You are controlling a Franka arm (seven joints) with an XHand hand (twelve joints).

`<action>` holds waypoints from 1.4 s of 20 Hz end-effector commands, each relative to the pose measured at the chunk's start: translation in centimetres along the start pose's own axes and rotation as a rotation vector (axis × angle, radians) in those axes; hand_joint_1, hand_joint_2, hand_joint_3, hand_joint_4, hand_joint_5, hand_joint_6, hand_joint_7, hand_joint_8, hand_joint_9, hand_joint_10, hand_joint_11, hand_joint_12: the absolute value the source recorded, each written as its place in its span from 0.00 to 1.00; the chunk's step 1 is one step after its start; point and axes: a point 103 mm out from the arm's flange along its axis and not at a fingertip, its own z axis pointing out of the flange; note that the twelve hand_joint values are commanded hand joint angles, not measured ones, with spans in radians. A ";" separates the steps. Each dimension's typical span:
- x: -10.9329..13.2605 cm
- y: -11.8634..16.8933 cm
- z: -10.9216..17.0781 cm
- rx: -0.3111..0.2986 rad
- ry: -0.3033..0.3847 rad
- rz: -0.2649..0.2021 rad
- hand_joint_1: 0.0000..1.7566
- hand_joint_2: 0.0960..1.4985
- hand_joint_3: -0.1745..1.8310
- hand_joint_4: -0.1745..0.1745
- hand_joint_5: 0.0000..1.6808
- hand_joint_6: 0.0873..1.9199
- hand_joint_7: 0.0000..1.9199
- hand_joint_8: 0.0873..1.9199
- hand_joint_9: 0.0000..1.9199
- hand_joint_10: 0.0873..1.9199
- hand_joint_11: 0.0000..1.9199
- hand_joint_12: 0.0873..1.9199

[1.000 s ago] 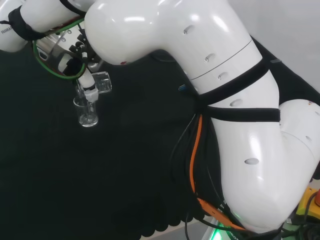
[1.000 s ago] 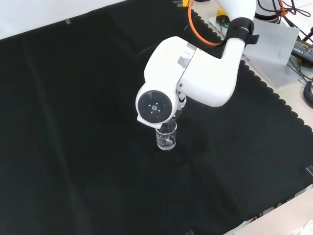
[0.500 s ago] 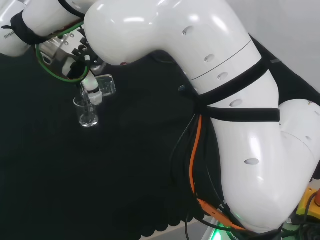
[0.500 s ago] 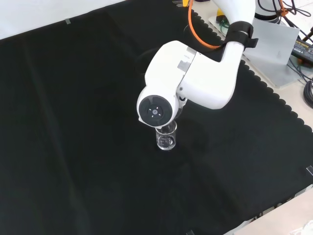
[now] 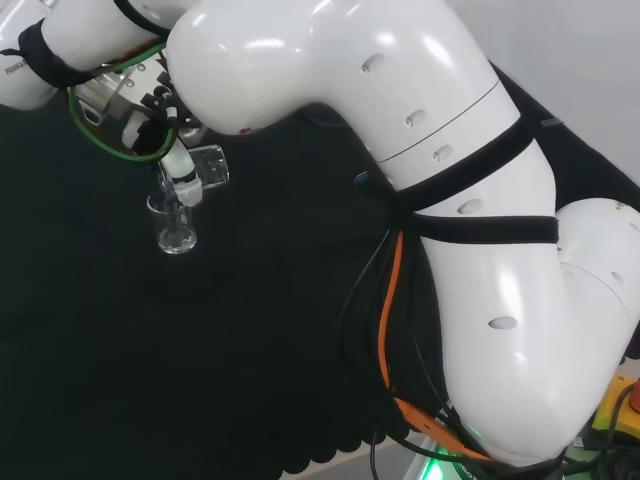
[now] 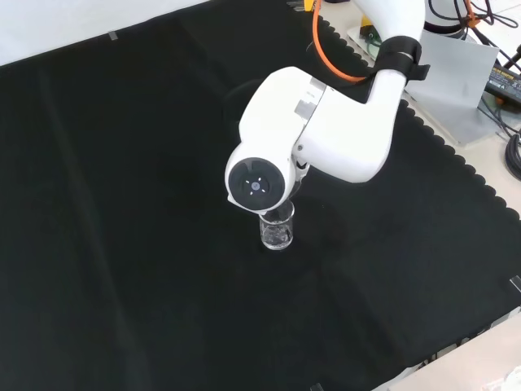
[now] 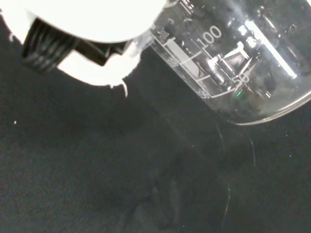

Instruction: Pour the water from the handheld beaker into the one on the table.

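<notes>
The hand (image 5: pixel 165 125) grips a clear glass beaker (image 5: pixel 205 167), its fingers (image 7: pixel 87 53) curled round the wall, and holds it tipped far over so that it lies almost on its side above the cloth. In the head view the held beaker hangs just above and slightly right of the second beaker (image 5: pixel 175 225), which stands upright on the black cloth (image 5: pixel 250 360); the tipped mouth points toward the standing one's rim. Whether water runs between them cannot be told.

In the front view the standing beaker (image 6: pixel 278 230) sits near the middle of the cloth (image 6: pixel 122 244), well away from its scalloped edges, directly below the arm's big white link with the round grey cap (image 6: pixel 255 185), which stands before the hand.

In the wrist view the held beaker (image 7: pixel 233 63) carries white graduation marks, with a scale of short lines beside the figures. Droplets cling inside its glass.
</notes>
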 end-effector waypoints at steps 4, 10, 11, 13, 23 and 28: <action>0.1 0.1 -0.5 0.006 -0.019 0.008 0.74 0.33 0.56 0.00 0.68 0.51 0.63 0.49 0.75 0.47 0.61 0.40; 0.2 0.1 -0.5 0.010 -0.025 0.013 0.74 0.33 0.56 0.00 0.68 0.51 0.63 0.49 0.76 0.47 0.61 0.40; 0.3 0.1 -0.5 0.009 -0.026 0.012 0.74 0.33 0.56 0.00 0.68 0.51 0.63 0.49 0.76 0.47 0.61 0.40; 0.3 0.1 -0.5 0.007 -0.027 0.010 0.74 0.33 0.56 0.00 0.68 0.51 0.63 0.49 0.76 0.46 0.61 0.40; 0.3 0.1 -0.6 0.014 -0.030 0.018 0.74 0.33 0.56 0.00 0.68 0.51 0.63 0.49 0.76 0.46 0.61 0.40; 0.3 0.1 -0.5 0.009 -0.035 0.020 0.74 0.33 0.56 0.00 0.68 0.51 0.63 0.49 0.76 0.46 0.61 0.40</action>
